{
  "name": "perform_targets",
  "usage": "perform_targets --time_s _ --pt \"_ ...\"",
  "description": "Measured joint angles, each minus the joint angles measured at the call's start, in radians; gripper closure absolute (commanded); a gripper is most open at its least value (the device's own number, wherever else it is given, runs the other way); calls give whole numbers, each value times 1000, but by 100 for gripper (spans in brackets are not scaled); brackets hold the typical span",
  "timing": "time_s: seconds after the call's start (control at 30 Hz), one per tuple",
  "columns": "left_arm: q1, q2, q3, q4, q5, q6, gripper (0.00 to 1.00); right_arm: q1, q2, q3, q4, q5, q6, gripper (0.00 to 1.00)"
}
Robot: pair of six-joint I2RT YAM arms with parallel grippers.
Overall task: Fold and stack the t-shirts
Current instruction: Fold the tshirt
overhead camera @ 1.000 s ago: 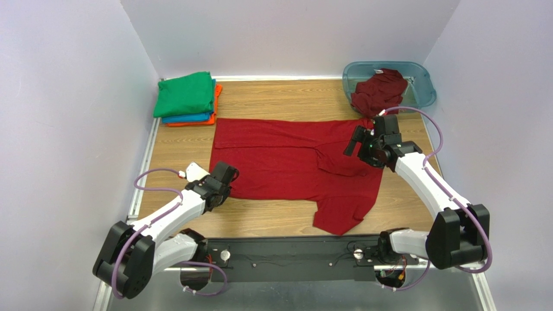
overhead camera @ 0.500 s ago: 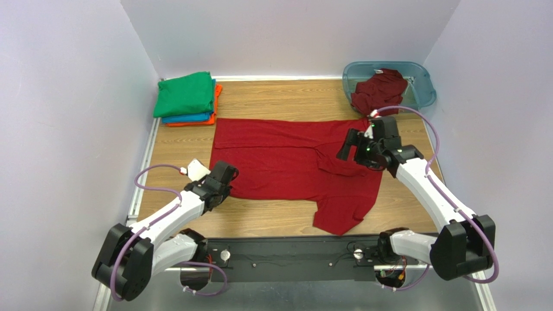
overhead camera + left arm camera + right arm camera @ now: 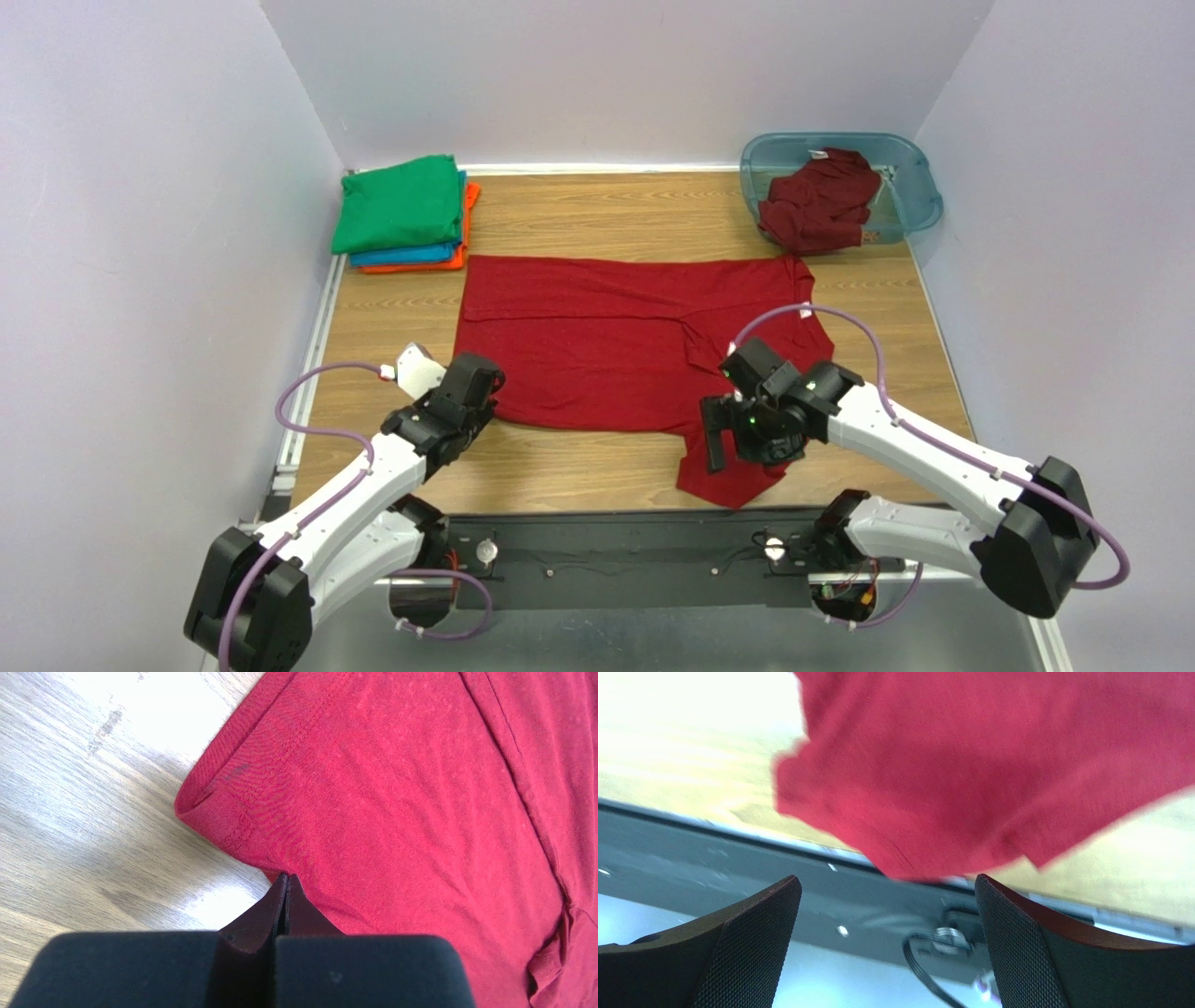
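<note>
Red t-shirt [image 3: 990,763] looks blurred under the right end effector [image 3: 887,882].

No legible text, label, brand, number or sign anywhere in these views.

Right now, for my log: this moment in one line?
left gripper: shut at spread red shirt corner | right gripper: open above its sleeve

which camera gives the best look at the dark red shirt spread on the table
Top external: the spread dark red shirt shows almost whole. Left wrist shows only a hem corner at the shut left gripper; right wrist, a blurred sleeve beyond the open right gripper.
</note>
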Motion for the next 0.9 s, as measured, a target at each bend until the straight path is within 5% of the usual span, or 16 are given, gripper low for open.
perform_targets --time_s 0.43,0.73,0.9 --pt "0 10 0 14 0 13 100 197 45 -67 -79 -19 105 10" --pt "0 6 0 15 0 13 100 203 137 -91 -8 30 132 22" --pt "0 5 0 16 0 13 100 203 187 -103 34 54 143 38"
